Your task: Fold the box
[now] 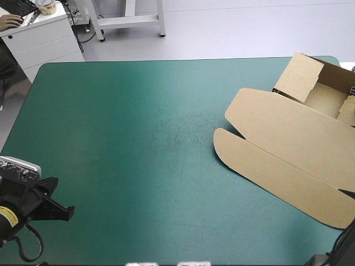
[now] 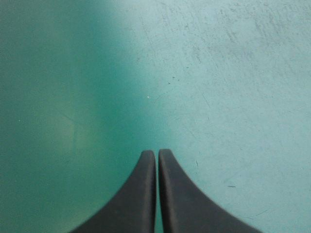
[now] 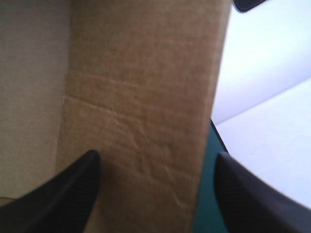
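Both fingers [image 2: 138,194] of left tool [image 2: 156,154] meet; right tool [image 3: 156,155] gapes astride box [image 3: 141,82].

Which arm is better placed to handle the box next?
Probably right: the right gripper is open, with a panel of the box between its fingers. The left gripper is shut over bare teal-green cover, far from the box.

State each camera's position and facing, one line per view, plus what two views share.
High view: above and behind the robot, looking forward and down at table and box; left gripper at the near left corner.
Left wrist view: above that wrist, facing bare table; shut fingers show.
Right wrist view: above its wrist, close on the box's board; right gripper open.
Shared: the box, in high and right wrist views.
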You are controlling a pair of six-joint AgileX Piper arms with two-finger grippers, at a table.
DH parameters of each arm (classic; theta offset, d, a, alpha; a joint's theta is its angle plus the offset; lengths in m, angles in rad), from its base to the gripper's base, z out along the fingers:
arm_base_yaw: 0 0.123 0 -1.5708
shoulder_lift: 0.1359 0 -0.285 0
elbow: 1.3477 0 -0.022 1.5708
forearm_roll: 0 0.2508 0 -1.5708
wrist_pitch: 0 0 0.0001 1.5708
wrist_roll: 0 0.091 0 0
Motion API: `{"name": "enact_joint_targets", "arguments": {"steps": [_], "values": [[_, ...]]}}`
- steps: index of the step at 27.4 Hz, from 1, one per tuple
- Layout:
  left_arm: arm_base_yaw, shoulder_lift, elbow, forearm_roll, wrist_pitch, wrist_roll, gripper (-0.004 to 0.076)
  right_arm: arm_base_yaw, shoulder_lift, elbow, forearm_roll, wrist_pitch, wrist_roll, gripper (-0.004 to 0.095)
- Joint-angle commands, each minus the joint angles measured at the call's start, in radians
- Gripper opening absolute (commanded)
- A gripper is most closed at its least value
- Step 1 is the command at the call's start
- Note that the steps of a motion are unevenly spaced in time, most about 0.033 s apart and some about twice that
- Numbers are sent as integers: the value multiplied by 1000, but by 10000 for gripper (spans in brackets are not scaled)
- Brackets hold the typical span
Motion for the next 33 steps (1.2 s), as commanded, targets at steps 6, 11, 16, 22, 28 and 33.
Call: {"name": "enact_joint_targets", "arguments": {"steps": [6,11,16,22,28,33], "values": [[1,6,-23,24,-47,-15,0,-10,-86,-193,80,82,-28,862],[1,6,-23,13,-54,-15,0,-8,-244,-194,222,84,-88,746],[1,6,-23,13,-54,-15,0,29,-396,-93,239,82,-88,229],[1,6,-23,13,-56,-15,0,147,-637,211,239,82,-123,-19],[1,6,-23,9,-60,-20,0,320,-874,573,256,7,-165,-20],[1,6,-23,-3,-64,-22,0,457,-1065,826,300,-143,-250,-20]]}}
